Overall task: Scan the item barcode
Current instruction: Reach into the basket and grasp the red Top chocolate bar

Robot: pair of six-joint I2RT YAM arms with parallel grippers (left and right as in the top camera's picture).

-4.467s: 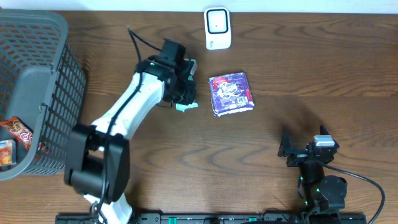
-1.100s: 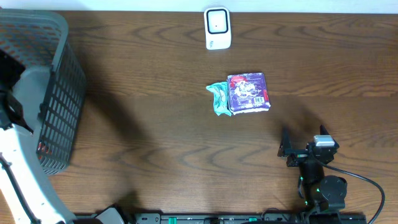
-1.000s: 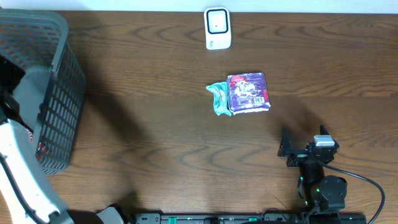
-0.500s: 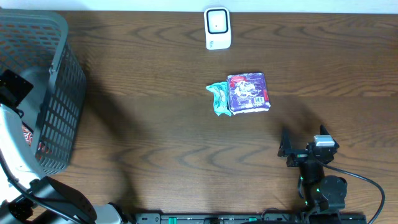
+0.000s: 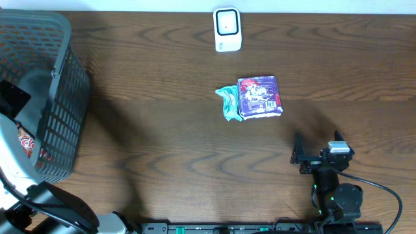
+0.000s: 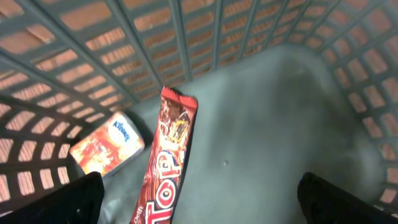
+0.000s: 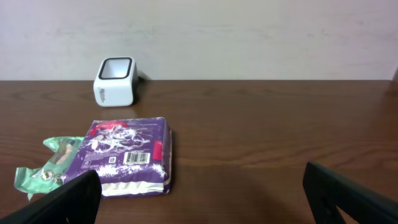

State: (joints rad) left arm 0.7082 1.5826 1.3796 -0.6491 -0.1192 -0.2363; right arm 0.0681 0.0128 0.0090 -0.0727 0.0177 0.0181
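My left gripper (image 6: 200, 204) hangs open inside the grey mesh basket (image 5: 62, 84), just above a red "Top" chocolate bar (image 6: 166, 163) that lies on the basket floor between its fingers. An orange snack packet (image 6: 107, 144) lies left of the bar. The white barcode scanner (image 5: 227, 29) stands at the table's far edge, also in the right wrist view (image 7: 114, 81). A purple packet (image 5: 260, 97) with its barcode facing up lies mid-table, with a green wrapper (image 5: 227, 103) against its left side. My right gripper (image 7: 202, 199) rests open near the front edge, holding nothing.
The basket's mesh walls (image 6: 186, 37) close in around the left gripper. The left arm (image 5: 13, 166) reaches over the basket's near side. Bare brown tabletop (image 5: 162, 130) stretches between the basket and the purple packet.
Over the last second the left arm has shifted toward the near side of the basket. Earlier it pushed the packet and wrapper rightward mid-table. The right arm has not moved.
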